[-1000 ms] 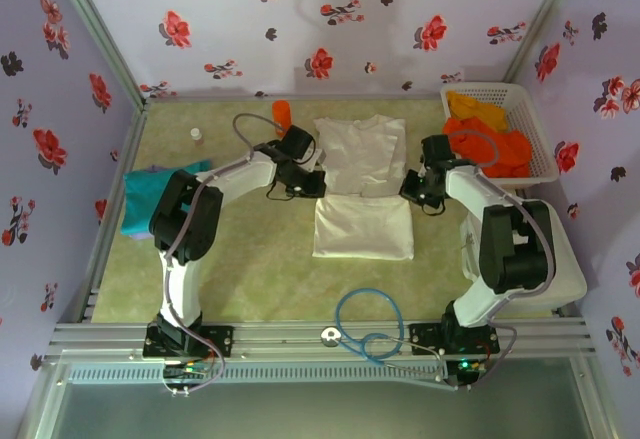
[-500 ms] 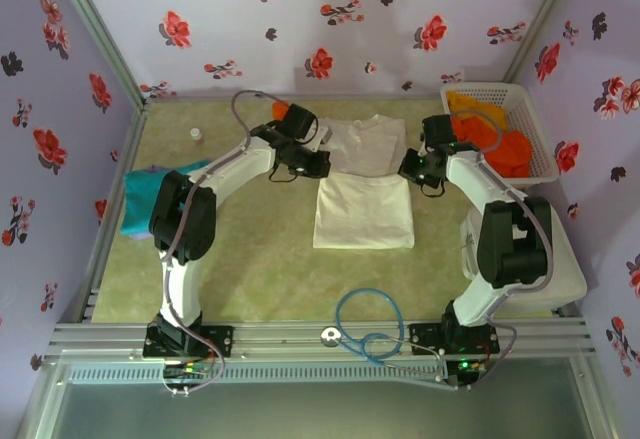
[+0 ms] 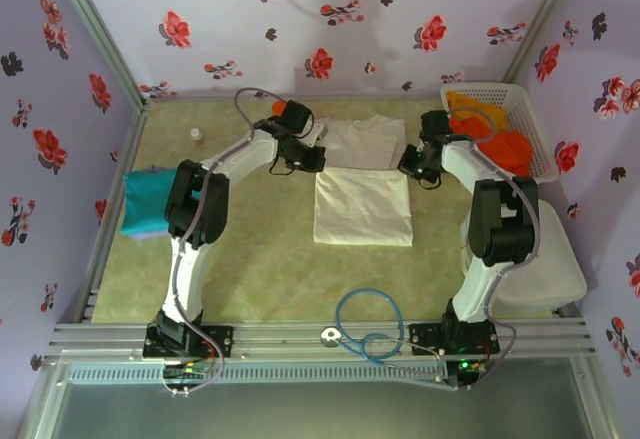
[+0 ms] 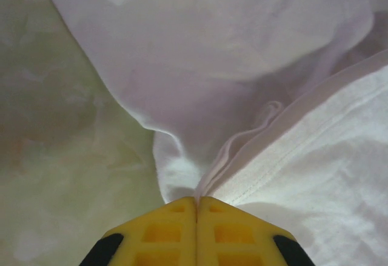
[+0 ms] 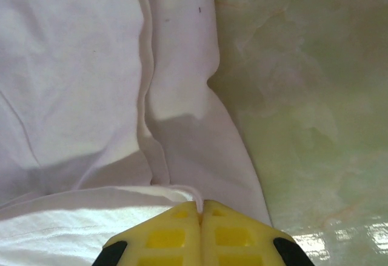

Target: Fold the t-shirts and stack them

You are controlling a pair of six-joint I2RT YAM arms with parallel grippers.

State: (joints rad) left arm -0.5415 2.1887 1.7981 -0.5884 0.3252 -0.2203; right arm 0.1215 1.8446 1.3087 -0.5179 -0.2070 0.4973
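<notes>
Green table (image 3: pixel 250 259); left end effector (image 4: pixel 196 200), right end effector (image 5: pixel 201 204) pinch white t-shirt (image 3: pixel 363 209).

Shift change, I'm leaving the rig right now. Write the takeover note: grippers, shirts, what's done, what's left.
Left gripper: jaws shut on the white t-shirt, pinching its left edge.
Right gripper: jaws shut on the same shirt's right edge.
That shirt lies mid-way across the table, near part doubled over, sleeves flat beyond the grippers.
The teal t-shirt lies at the left edge; the orange t-shirts are heaped in the white basket.
Done: white shirt partly folded. Left: finish it, fold the others, stack all.
</notes>
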